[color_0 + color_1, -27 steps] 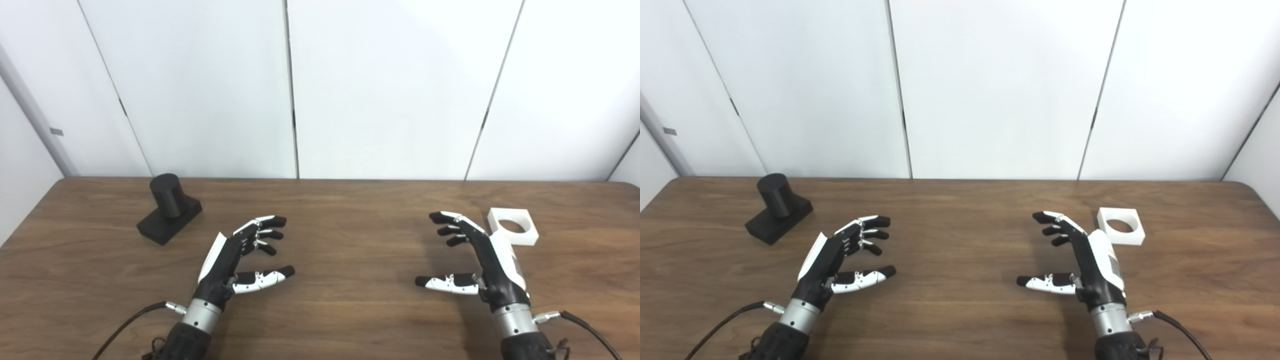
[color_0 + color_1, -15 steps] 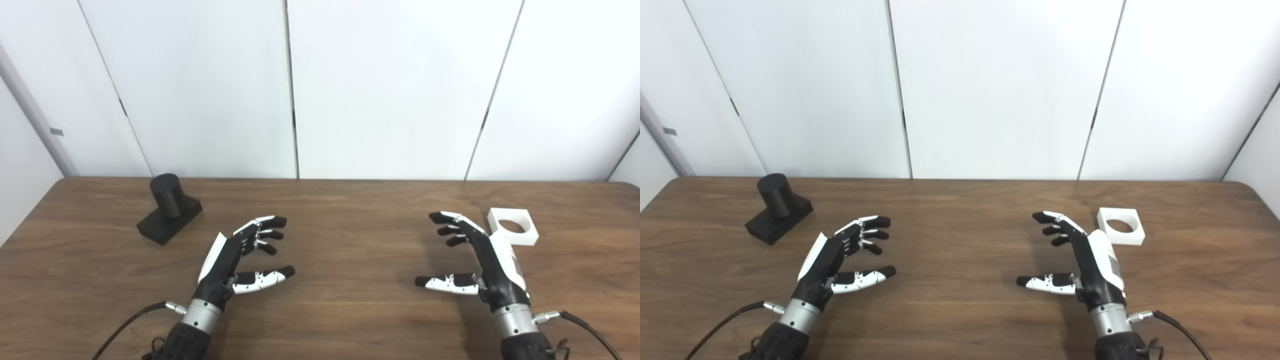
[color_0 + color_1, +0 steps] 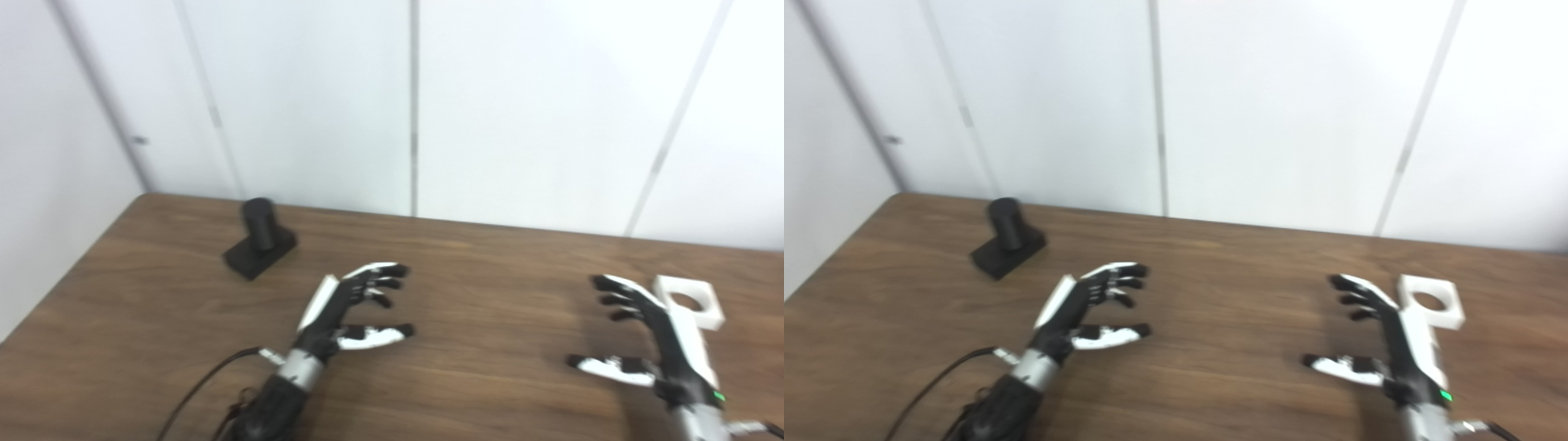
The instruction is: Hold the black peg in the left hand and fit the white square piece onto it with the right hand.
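Two hands and both are holding nothing right now. From the left eye view, the left hand (image 3: 349, 306) floats over the wooden table (image 3: 490, 380) with its fingers spread and thumb sticking out sideways, and the black peg (image 3: 260, 238) is sitting upright on its own dark base toward the back left of the table, well apart from that hand. Over on the right, the right hand (image 3: 649, 343) is also spread wide with an empty palm, and the white square piece (image 3: 689, 300) with its round hole lies flat on the table just beyond it, partly tucked behind the back of the hand. Right eye view is the same deal and a bit blurry: peg at the back left, standing by itself, left hand with fingers apart near the middle, white piece lying just past the empty right hand.
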Robot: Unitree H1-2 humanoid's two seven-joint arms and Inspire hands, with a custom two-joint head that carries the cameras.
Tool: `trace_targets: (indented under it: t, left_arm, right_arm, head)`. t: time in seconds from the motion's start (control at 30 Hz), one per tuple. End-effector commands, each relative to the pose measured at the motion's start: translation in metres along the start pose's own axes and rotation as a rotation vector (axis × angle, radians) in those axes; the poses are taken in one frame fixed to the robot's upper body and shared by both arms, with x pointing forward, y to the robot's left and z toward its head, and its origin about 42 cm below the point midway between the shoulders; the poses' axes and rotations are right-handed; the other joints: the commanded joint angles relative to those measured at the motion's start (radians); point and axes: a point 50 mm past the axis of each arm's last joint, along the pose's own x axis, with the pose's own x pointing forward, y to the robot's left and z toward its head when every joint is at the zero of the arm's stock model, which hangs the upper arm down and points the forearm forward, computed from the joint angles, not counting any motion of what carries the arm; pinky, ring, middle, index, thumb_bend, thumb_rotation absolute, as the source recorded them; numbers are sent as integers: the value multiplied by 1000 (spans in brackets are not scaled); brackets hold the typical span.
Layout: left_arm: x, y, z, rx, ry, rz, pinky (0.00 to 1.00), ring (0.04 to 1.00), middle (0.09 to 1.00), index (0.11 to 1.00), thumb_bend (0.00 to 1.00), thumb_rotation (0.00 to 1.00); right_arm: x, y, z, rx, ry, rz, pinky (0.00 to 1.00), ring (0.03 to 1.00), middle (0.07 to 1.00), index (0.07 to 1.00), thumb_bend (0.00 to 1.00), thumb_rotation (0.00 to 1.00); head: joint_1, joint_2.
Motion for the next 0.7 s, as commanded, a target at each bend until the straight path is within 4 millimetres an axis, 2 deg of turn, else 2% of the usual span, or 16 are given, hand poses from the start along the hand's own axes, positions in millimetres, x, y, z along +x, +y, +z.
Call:
trace_targets:
  t: [0.0, 0.27, 0.4, 0.67]
  left_arm:
    - [12, -4, 8, 1, -46, 21, 586, 754, 792, 750, 745, 99]
    - [17, -15, 7, 25, -29, 32, 592, 746, 791, 745, 757, 126]
    - [18, -16, 6, 32, -30, 33, 581, 737, 783, 743, 756, 125]
    - [19, -17, 7, 26, -24, 33, 586, 734, 785, 745, 758, 118]
  right_arm:
    - [10, -13, 13, 6, -84, -35, 583, 707, 759, 742, 646, 0]
    - [9, -18, 19, 23, -55, -38, 610, 727, 775, 756, 634, 0]
    - [9, -18, 19, -17, -69, -53, 581, 682, 736, 732, 662, 0]
    - [8, -19, 23, -12, -62, -53, 569, 674, 726, 726, 662, 0]
  head:
    - [26, -8]
    - [76, -28]
    - [85, -33]
    - [92, -29]
